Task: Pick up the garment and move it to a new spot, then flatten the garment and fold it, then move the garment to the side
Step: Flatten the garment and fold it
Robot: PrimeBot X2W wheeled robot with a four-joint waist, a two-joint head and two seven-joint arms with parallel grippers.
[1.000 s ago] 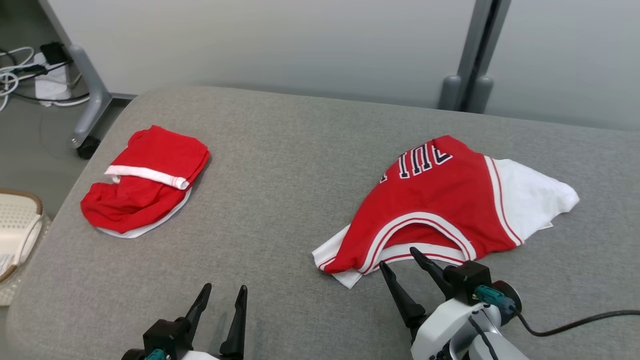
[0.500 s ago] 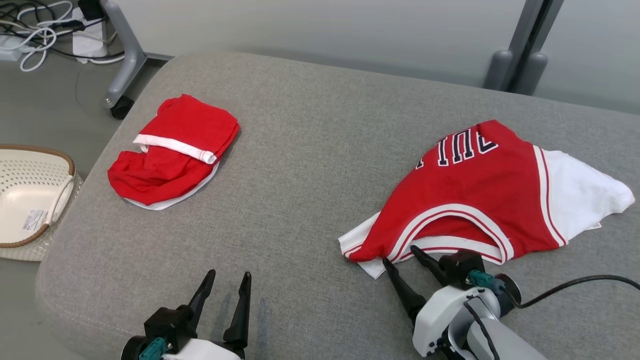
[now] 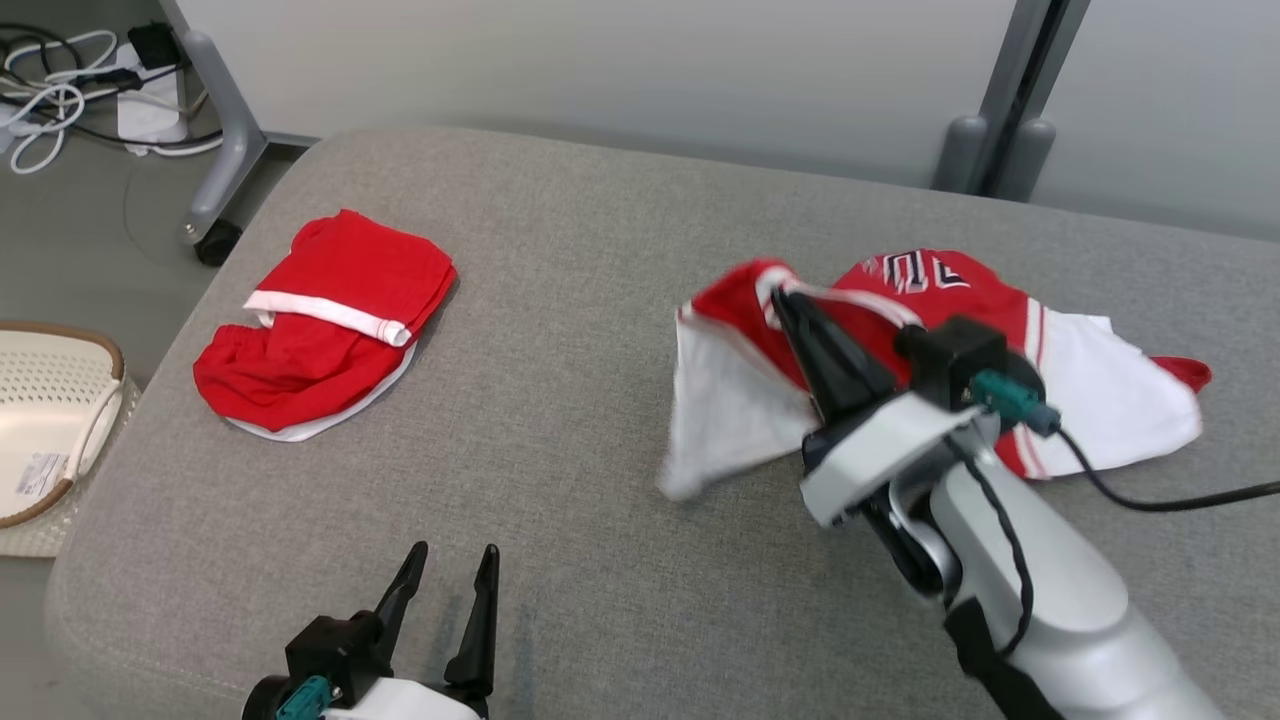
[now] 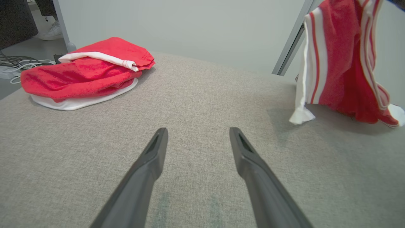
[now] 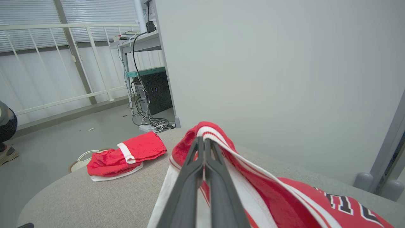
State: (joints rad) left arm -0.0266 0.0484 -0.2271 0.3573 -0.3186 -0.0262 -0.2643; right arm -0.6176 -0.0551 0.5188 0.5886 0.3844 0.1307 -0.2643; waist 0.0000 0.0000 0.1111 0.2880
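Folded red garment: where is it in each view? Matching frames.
Head view: folded red garment, left of centre on the grey cushion.
Left wrist view: folded red garment, upper left.
Right wrist view: folded red garment, lower left of centre.
Shared landmark: the red-and-white jersey gripped by the right end effector.

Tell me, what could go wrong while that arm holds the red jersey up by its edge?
1. The right gripper pinches only the striped trim of the jersey, so the cloth might slip out.
2. Much of the jersey lies on the grey cushion, and dragging may bunch it.
3. Carried left, it could land on the folded red garment.
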